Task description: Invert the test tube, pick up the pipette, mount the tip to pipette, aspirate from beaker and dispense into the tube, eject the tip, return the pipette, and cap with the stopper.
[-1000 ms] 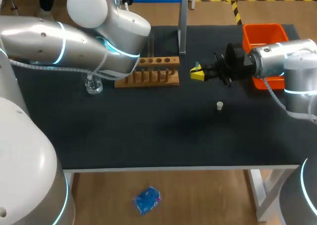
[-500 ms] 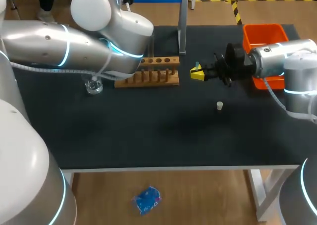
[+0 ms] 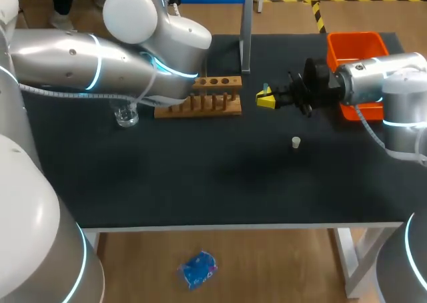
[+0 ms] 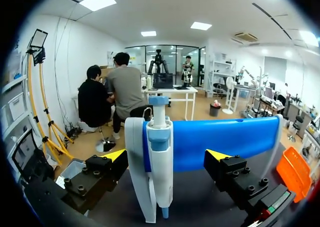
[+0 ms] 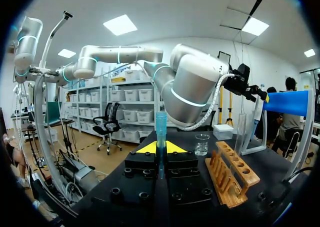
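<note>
As your left arm (image 3: 100,63) edges right | left gripper (image 4: 166,155) wide astride pipette (image 4: 159,157) | right gripper (image 5: 160,148) clamps tube (image 5: 160,124) | you're likely set for pipette pickup

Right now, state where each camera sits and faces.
Head view: above, behind; looks down on the table; left arm and right arm show.
Left wrist view: left arm; faces the pipette; open left hand shows.
Right wrist view: right arm; faces the rack; right hand holds a blue tip.
Head and right wrist views share the rack.
</note>
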